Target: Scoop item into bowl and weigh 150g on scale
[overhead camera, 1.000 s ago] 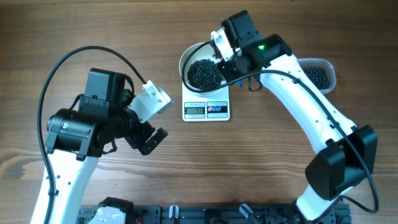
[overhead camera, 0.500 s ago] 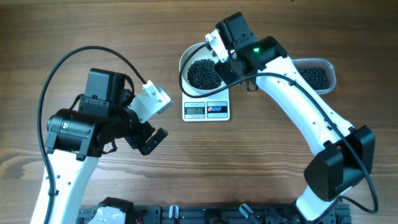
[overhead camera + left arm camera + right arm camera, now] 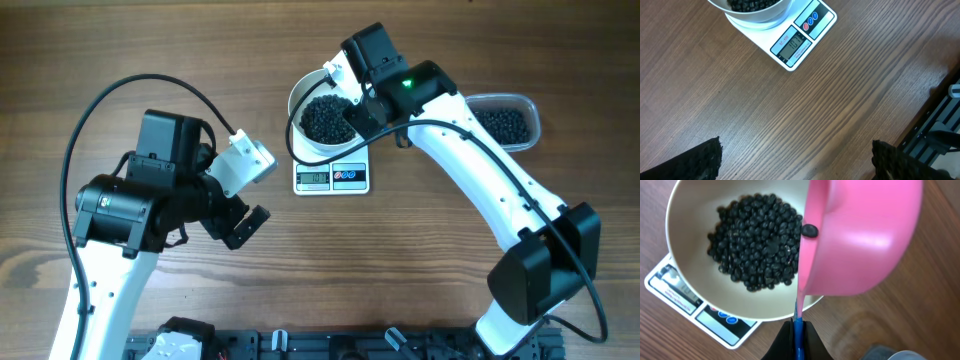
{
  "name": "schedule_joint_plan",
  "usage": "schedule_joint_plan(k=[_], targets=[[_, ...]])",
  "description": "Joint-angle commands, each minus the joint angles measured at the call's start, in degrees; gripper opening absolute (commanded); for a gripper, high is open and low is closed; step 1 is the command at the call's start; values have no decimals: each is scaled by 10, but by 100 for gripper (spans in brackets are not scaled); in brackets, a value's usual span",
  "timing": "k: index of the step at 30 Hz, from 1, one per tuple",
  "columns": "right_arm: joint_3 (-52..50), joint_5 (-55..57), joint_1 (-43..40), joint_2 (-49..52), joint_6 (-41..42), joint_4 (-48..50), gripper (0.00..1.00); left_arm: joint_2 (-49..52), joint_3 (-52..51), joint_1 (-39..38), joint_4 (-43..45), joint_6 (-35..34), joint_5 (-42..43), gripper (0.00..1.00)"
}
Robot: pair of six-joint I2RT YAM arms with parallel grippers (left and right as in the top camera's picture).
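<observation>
The right hand [image 3: 797,341] is clamped tight on the thin handle of a pink plastic scoop [image 3: 860,235]. The scoop's cup tilts just ahead of the hand, over the round white bowl [image 3: 685,285]. The tiny glossy black beans [image 3: 755,245] lie heaped in that bowl, which sits on the small white digital scale [image 3: 790,42]. One bean sits at the scoop's lip. The left hand [image 3: 797,160] hovers over the wooden worktop [image 3: 840,100], fingers wide apart, the scale ahead of it.

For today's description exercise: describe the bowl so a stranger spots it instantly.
On the wooden table, find the small white scale. The bowl stands on it, holding black beans: round and white, unlike the clear rectangular tub nearby.
</observation>
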Motion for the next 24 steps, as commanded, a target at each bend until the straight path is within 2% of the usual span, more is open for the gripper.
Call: schedule_joint_plan(k=[1,2,4,7,8,13,20,24], targets=[[2,35,7,-9,-24,15,4,2,3,3,0,11,1,100],[2,-3,8,-9,-24,14,4,2,3,3,0,11,1,100],[2,-4,8,-9,-5,21,4,2,3,3,0,11,1,100],[2,-43,0,-11,111,42,4,2,3,3,0,11,1,100],[2,-66,0,-11,109,39,4,2,3,3,0,11,1,100],[2,0,-24,-40,137,30,4,2,3,3,0,11,1,100],[2,7,-200,-125,135,-112,4,2,3,3,0,11,1,100],[2,-2,-299,-110,70,-239,4,2,3,3,0,11,1,100]])
